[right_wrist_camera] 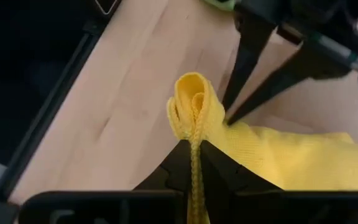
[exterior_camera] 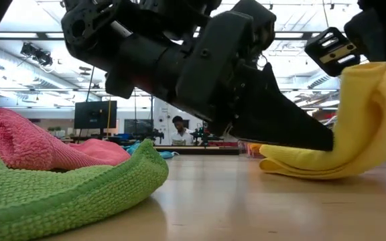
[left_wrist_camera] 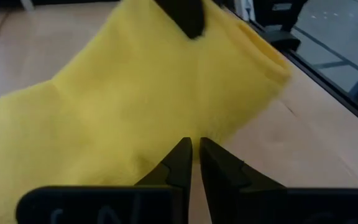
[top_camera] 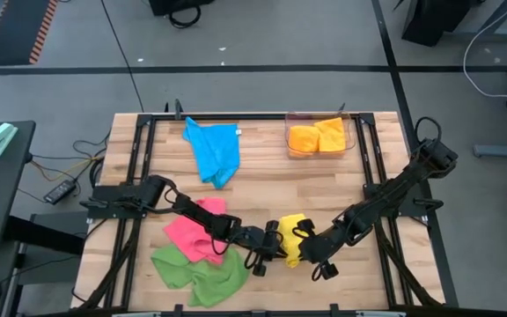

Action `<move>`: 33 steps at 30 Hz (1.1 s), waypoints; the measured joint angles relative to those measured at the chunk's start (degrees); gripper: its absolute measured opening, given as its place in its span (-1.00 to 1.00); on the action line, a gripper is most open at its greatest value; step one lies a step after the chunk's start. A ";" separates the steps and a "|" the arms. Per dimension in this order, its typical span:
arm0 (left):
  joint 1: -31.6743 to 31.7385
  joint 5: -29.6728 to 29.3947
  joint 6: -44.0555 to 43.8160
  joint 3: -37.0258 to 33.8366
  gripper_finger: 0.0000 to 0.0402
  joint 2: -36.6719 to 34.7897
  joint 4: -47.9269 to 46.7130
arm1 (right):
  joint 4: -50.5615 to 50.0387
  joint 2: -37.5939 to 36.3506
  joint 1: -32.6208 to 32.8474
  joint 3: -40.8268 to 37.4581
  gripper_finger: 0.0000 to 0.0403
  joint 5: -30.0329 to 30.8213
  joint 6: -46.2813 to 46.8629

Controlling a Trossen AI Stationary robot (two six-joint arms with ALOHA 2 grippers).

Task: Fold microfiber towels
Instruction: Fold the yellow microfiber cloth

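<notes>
Right gripper (right_wrist_camera: 194, 155): jaws pinched on a bunched fold of the yellow towel (top_camera: 291, 238), lower centre of the high view. Left gripper (left_wrist_camera: 194, 155): jaws nearly closed, tips at the towel's edge; whether cloth sits between them is unclear. Low view: arms hide only part of the towel.

Two dark, matte, jointed arms; black tapered fingers (left_wrist_camera: 182, 163) on flat black wrist plates; thin black cables.
</notes>
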 joint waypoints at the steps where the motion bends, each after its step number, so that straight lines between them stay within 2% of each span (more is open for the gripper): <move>1: -0.05 0.04 0.50 -0.02 -0.81 0.00 -0.02 | -0.07 -0.19 0.00 -0.01 -0.82 -0.54 0.60; 5: 0.25 -0.28 1.34 -0.02 -0.85 -0.63 0.48 | 0.68 -1.59 0.26 -0.02 -0.82 -4.33 2.78; 11: 1.19 -5.02 -1.56 -0.02 -0.92 -0.57 0.61 | 1.20 -1.50 1.29 -0.04 -0.82 -7.65 4.16; 20: 0.39 -4.96 -1.74 3.13 -0.91 5.06 1.35 | 2.89 -1.30 1.29 -0.11 -0.82 -5.02 1.62; 24: -0.24 -5.15 1.18 4.02 -0.90 5.25 -0.64 | 2.71 -1.30 1.14 -2.18 -0.82 -1.74 1.90; 33: -0.20 -4.96 1.38 4.04 -0.94 5.09 -1.69 | -1.90 -1.26 -3.90 -5.73 -0.82 -0.96 -0.35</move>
